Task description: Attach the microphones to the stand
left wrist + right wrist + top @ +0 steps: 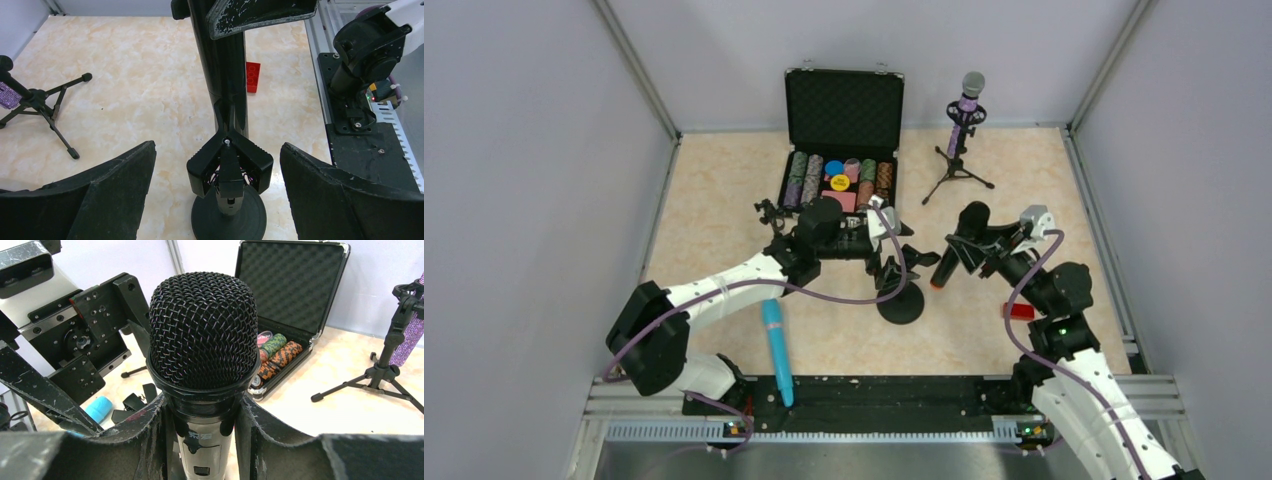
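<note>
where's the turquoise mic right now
In the top view the turquoise mic lies flat on the table, left of centre by the near edge, close beside the left arm and left of the round-base stand.

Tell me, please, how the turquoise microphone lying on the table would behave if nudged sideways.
The turquoise microphone lies flat on the table, its body round, so it would probably roll. It looks like a stiff stick, so it should not bend.

Plain grey walls enclose a beige marbled table. Metal posts stand in the far corners. Light is even and soft.
</note>
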`<state>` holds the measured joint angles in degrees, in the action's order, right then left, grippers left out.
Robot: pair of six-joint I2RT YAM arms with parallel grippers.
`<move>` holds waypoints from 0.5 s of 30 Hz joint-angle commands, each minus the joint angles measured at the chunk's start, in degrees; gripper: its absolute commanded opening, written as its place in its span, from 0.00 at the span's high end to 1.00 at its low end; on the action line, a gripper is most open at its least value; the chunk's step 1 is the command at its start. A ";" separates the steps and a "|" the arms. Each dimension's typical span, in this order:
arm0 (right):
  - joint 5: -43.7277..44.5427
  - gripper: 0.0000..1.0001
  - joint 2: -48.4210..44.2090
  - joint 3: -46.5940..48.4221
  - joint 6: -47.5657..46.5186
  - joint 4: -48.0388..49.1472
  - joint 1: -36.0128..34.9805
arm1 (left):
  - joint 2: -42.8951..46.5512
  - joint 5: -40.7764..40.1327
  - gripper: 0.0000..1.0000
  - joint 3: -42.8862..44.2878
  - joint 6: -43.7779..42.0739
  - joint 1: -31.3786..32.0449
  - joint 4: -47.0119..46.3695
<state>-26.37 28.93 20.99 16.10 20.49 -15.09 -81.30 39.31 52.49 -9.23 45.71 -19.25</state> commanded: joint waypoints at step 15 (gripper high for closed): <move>-3.02 1.00 8.24 -1.64 2.05 17.74 -0.36 | -2.77 0.17 1.00 2.72 -5.16 0.17 7.78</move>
<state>-27.38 34.00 19.92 16.36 26.39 -14.94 -82.48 39.27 53.71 -12.67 45.89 -17.10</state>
